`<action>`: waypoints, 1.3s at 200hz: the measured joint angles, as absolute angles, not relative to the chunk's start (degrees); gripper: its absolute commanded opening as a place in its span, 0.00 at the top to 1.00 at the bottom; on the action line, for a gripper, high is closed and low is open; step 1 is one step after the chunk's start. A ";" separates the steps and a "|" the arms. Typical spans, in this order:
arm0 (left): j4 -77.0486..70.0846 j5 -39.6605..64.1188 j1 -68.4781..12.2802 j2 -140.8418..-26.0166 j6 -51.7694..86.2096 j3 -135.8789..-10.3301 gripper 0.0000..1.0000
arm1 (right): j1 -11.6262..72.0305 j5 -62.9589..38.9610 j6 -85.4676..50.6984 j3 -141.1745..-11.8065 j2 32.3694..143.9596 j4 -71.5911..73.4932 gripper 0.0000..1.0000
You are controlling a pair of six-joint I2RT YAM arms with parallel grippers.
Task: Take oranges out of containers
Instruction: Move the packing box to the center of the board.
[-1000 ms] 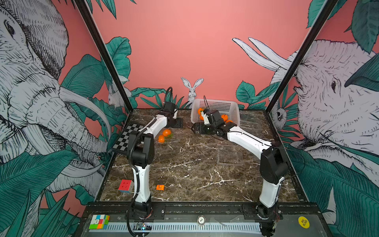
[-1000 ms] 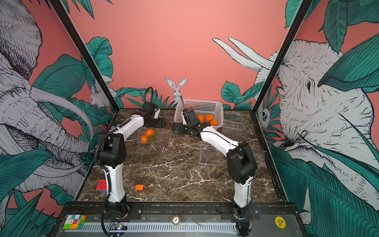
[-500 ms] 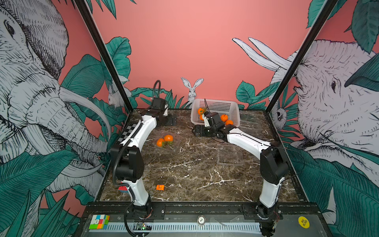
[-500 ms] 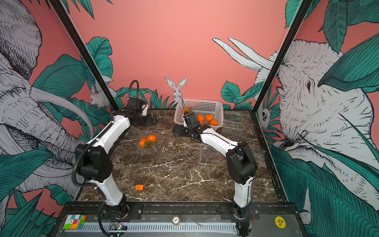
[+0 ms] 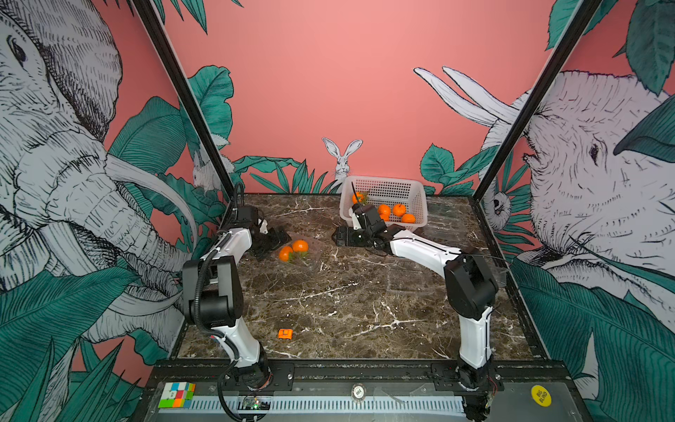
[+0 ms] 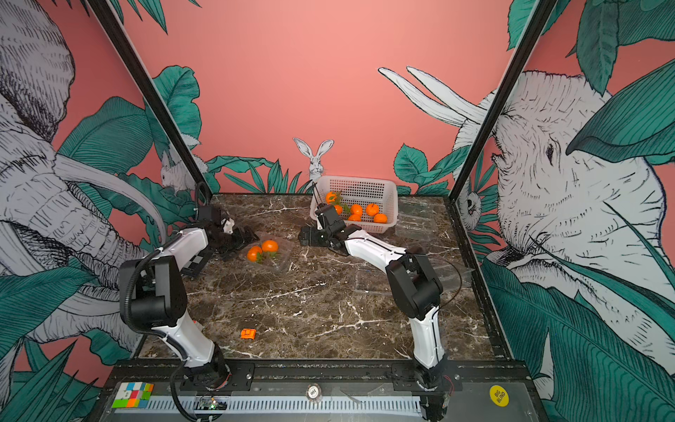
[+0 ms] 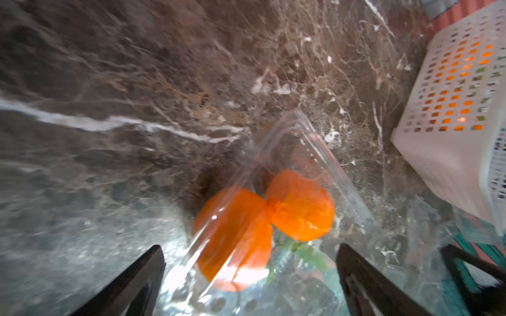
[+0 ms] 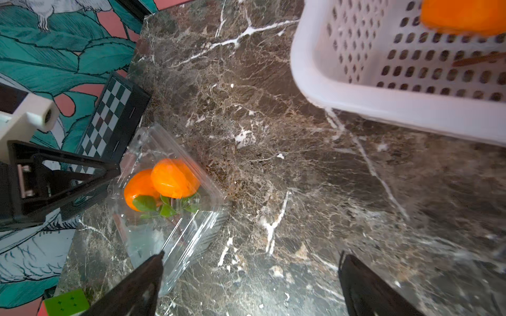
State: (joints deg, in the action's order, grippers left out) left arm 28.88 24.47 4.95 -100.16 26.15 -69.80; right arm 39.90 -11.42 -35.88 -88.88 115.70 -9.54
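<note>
Found the left gripper low over the marble table, jaws gaping wide, gripping nothing, just beside a clear container toward the far left. Counted 2 oranges inside it, touching each other, green leaves poking out beside them. Spotted the right gripper on the opposite side of that container, apart from it, right in front of the white basket, jaws equally wide and gripping nothing. Noticed a bunch more oranges in that basket.

Only got the wide layout from both top views: a small orange block near the front edge, a colourful cube on the front rail, plus faint empty clear containers beside the basket and by the right arm. Couldn't read the lid from up there though. Needed the left wrist view for that: clear plastic crossing over the nearer orange, black fingers spread on either side. Pretty blurry, mind.

Picked up the checkerboard and a green block in the right wrist view, along with bare marble between those spread jaws. Caught only a slice of that board under the left arm in a top view.
</note>
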 measured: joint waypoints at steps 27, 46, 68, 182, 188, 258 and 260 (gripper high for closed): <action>24.73 28.01 4.93 -101.23 28.49 -69.71 0.01 | 41.69 -11.84 -37.39 -91.26 119.35 -9.06 0.02; 23.38 29.23 4.56 -101.80 28.97 -69.71 0.01 | 42.50 -12.53 -39.00 -91.66 120.53 -8.40 0.02; 22.48 29.87 3.42 -102.13 29.21 -69.71 0.01 | 42.98 -13.41 -41.17 -91.20 120.75 -7.14 0.01; 18.92 31.53 -9.39 -100.33 35.03 -64.58 0.01 | 39.77 -14.79 -45.87 -79.02 115.02 -3.55 0.01; 18.79 31.51 -9.87 -100.12 35.46 -64.27 0.01 | 39.38 -14.79 -45.87 -78.17 114.21 -3.44 0.02; 15.11 31.48 -18.31 -98.87 39.72 -62.67 0.01 | 38.22 -14.13 -44.12 -71.85 108.84 -2.63 0.01; 15.03 31.48 -18.35 -98.87 39.81 -62.67 0.01 | 38.22 -14.15 -44.12 -71.72 108.77 -2.63 0.01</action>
State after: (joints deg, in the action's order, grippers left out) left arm 15.03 31.48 -18.35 -98.87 39.81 -62.67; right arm 38.22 -14.15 -44.12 -71.72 108.77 -2.63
